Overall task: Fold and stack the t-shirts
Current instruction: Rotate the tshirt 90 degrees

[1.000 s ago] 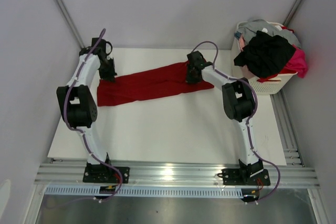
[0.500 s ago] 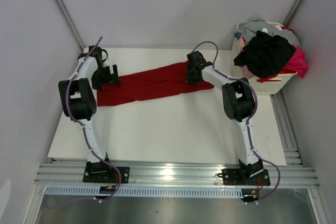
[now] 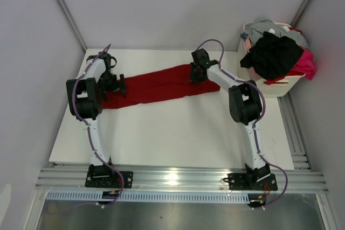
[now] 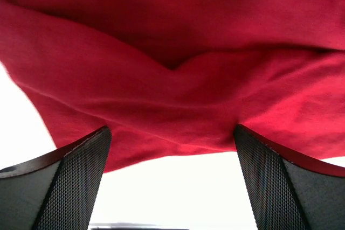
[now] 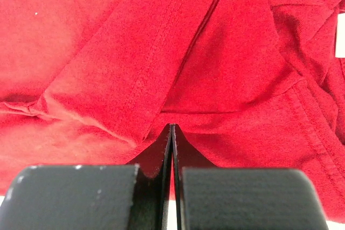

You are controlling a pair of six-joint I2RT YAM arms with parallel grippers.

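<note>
A dark red t-shirt lies stretched in a long band across the far half of the white table. My left gripper hovers over the shirt's left end, open. In the left wrist view its fingers stand wide apart astride the cloth's edge, with red cloth and bare table between them. My right gripper is at the shirt's right end. In the right wrist view it is shut, pinching a fold of the red cloth.
A white laundry basket stands at the table's back right corner. A black shirt, a pink one and a grey one are heaped in it. Grey walls close in on both sides.
My left gripper has opened and let go of the shirt's left end, then shifted down and slightly nearer over the cloth. The right gripper has kept its grip and place.
</note>
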